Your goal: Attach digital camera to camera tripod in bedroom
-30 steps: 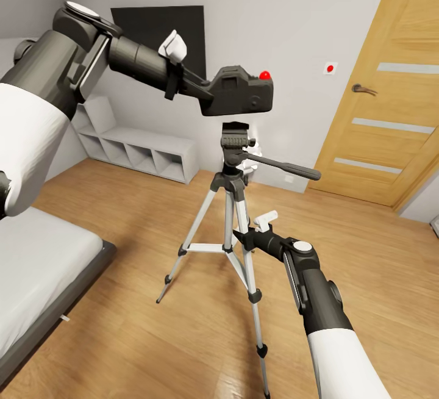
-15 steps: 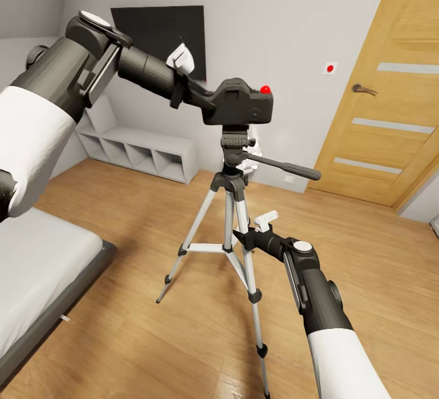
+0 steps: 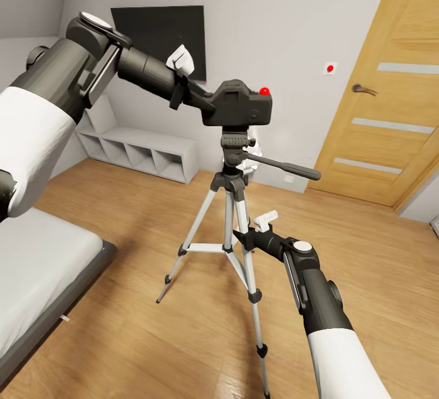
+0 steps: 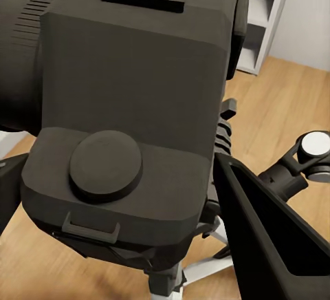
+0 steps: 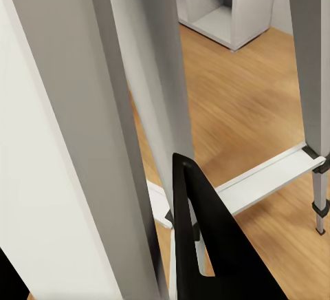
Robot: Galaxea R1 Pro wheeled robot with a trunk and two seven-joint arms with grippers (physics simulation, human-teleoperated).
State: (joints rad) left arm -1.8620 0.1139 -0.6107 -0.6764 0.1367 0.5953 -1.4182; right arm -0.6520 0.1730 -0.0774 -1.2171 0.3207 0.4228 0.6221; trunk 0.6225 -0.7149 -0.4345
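1. Digital camera [image 3: 239, 102] sits level right on top of the camera tripod [image 3: 233, 204], its underside meeting the black pan head [image 3: 236, 143]; its long side runs across the room, roughly parallel to the back wall.
2. Boxy and matte black, it carries a small red button [image 3: 264, 91] on its top at the end nearer the wooden door [image 3: 390, 88]. In the left wrist view the digital camera [image 4: 130, 107] shows a round dial, and a ribbed lens barrel [image 4: 20, 59] sticks out from one face.
3. Left claw [image 3: 207, 101] is clamped on the camera's end away from the door, arm reaching in from the bed [image 3: 36, 265] side.
4. Tripod stands upright on the wood floor [image 3: 152, 338], silver legs splayed, long black handle [image 3: 283, 167] pointing toward the door.
5. Right claw [image 3: 241, 239] is low, at the tripod's leg; its dark finger [image 5: 206, 245] lies just beside the silver leg [image 5: 148, 107], but I cannot tell whether it grips.
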